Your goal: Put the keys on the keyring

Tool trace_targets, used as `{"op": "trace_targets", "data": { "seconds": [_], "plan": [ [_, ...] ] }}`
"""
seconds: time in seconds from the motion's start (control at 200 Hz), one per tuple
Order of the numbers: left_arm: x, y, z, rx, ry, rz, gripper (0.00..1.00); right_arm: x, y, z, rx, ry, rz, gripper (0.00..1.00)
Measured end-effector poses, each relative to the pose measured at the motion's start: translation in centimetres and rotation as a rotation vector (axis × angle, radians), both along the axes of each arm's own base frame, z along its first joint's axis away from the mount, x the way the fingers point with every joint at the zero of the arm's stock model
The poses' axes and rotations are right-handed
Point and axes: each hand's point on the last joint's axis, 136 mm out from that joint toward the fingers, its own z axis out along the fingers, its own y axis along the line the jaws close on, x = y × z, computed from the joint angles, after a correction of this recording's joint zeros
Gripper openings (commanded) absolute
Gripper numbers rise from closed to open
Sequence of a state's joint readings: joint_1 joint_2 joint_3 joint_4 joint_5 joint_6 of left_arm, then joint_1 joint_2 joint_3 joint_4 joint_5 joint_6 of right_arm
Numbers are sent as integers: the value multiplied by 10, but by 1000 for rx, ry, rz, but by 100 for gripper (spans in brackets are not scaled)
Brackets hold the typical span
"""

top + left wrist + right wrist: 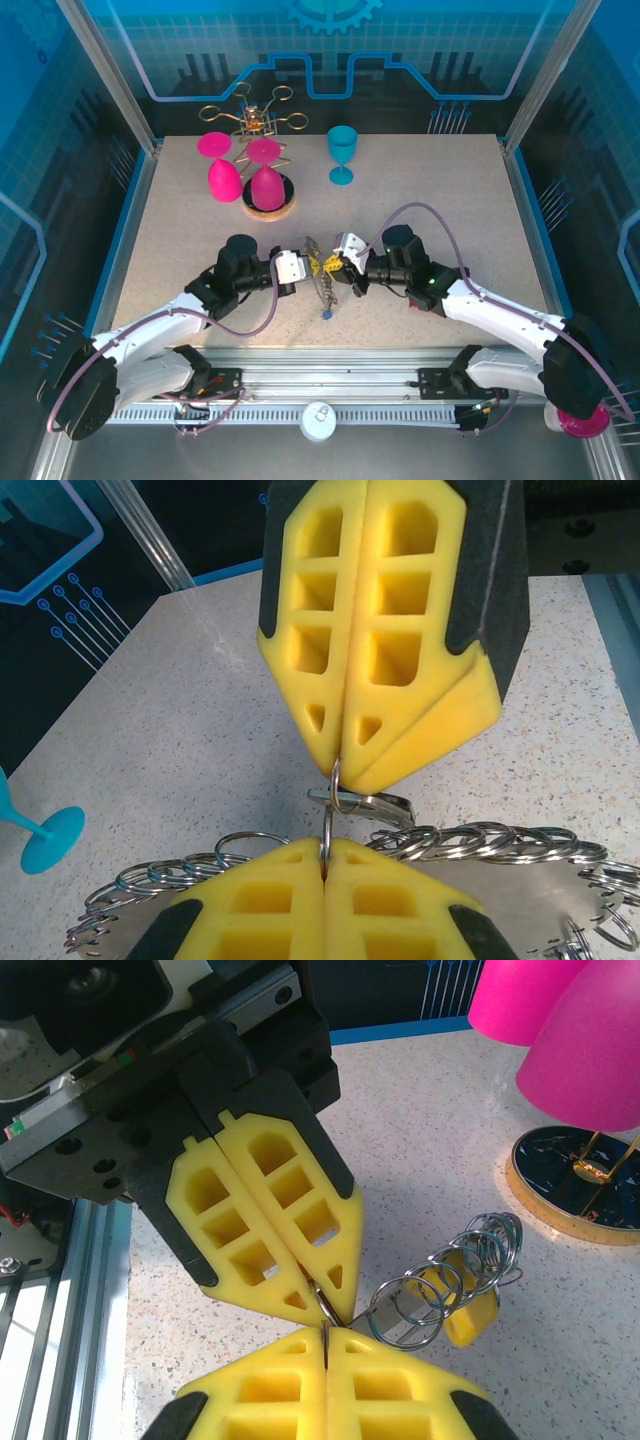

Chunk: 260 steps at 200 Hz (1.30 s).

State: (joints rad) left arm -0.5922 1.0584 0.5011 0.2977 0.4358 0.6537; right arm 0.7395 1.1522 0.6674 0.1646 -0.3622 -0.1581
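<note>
Left gripper (pixel 325 865) and right gripper (pixel 326 1342) meet tip to tip over about the middle of the table. Both are clamped, seemingly on small rings of the keyring (pixel 480 841).

The table (pixel 440 230) was a speckled beige slab. At its far side stood the rack (pixel 258 122) on a round base (pixel 268 207). A teal goblet (pixel 342 155) stood upright to the rack's right, apart from it. A pink goblet (pixel 224 178), bowl down, was just left of the rack's base; whether it touched the table could not be told. Well nearer than the rack was a blue key (pixel 327 315), too small to make out further.
</note>
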Motion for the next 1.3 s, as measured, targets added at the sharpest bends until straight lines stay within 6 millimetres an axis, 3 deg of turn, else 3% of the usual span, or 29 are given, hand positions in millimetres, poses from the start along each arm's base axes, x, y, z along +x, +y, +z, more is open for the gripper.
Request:
{"op": "trace_targets", "data": {
  "seconds": [0.34,0.56,1.001,1.301],
  "plan": [
    [3,1,1,0,-8,15,0,11,1,-8,-7,41,-78,0],
    [9,4,2,-3,-23,52,0,20,2,-11,39,153,-175,0],
    [16,8,8,-7,-79,92,0,28,1,-6,128,289,-279,0],
    [10,4,14,-29,-110,75,0,41,-5,-10,152,333,-364,0]
  ]
}}
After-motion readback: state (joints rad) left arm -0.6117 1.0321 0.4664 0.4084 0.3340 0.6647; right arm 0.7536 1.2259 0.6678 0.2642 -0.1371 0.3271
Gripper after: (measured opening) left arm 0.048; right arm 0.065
